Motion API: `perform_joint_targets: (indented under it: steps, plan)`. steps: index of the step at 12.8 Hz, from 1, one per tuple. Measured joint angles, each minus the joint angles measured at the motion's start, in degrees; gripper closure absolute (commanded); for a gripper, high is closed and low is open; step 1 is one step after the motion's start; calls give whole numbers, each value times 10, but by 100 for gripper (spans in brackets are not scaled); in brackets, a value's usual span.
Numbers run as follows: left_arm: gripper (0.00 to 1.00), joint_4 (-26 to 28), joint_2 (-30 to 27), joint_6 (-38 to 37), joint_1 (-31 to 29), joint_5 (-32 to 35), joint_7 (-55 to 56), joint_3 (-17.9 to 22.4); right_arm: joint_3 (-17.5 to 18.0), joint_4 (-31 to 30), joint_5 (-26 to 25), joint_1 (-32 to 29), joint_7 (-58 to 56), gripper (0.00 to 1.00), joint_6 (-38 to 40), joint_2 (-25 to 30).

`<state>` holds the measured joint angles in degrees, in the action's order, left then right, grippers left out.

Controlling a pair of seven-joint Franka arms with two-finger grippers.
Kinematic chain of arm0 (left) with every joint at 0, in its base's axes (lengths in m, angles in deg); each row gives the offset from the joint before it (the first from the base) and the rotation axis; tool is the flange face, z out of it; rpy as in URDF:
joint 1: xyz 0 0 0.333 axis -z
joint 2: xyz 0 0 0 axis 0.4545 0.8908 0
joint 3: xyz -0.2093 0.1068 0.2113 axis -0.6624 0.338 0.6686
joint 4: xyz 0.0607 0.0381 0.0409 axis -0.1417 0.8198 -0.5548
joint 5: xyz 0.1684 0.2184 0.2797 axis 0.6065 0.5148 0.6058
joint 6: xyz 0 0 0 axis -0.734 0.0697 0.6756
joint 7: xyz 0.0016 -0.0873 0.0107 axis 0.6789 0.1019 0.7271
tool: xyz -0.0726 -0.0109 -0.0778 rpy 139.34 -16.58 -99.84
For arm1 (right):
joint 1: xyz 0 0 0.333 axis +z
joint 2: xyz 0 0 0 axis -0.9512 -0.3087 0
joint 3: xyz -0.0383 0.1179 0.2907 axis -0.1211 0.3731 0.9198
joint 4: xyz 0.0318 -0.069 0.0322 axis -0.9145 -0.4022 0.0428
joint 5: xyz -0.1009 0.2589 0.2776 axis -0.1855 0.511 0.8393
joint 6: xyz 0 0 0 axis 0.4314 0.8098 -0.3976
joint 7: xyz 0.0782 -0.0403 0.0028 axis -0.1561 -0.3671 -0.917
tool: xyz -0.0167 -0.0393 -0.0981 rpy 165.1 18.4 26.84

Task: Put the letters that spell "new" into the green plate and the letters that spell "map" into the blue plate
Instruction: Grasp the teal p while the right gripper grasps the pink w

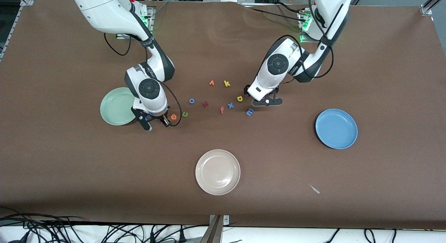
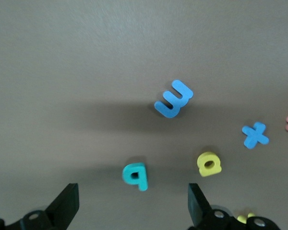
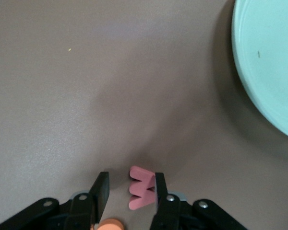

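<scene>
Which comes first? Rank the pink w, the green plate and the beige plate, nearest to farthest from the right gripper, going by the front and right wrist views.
1. Pink w: between the right gripper's fingers, on the table.
2. Green plate: right beside the gripper, toward the right arm's end of the table.
3. Beige plate: nearest the front camera, mid-table.

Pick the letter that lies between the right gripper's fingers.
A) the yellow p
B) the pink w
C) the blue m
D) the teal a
B: the right wrist view shows the pink w between the right gripper's fingers, one finger against it, the other apart, beside the green plate.
</scene>
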<state>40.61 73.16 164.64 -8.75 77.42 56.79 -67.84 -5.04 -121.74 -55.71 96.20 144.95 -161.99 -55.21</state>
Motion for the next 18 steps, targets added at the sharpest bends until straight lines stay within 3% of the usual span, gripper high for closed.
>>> perform_joint_targets:
  steps: [2, 4, 12, 18]
  plan:
    - [4, -1, 30, 22, 12, 14, 22, 1, 0, -3, 0, 0, 3, 57, -6, 0]
    - [11, -7, 50, 26, 15, 44, 39, 1, 0, -8, 0, 0, 3, 66, -13, 2]
    - [34, -13, 55, -1, 15, 71, 45, 4, 0, -16, 0, 0, 8, 62, -29, 2]
    - [59, -18, 55, -14, 17, 71, 45, 2, 0, -8, 0, 0, 8, 61, -18, 2]
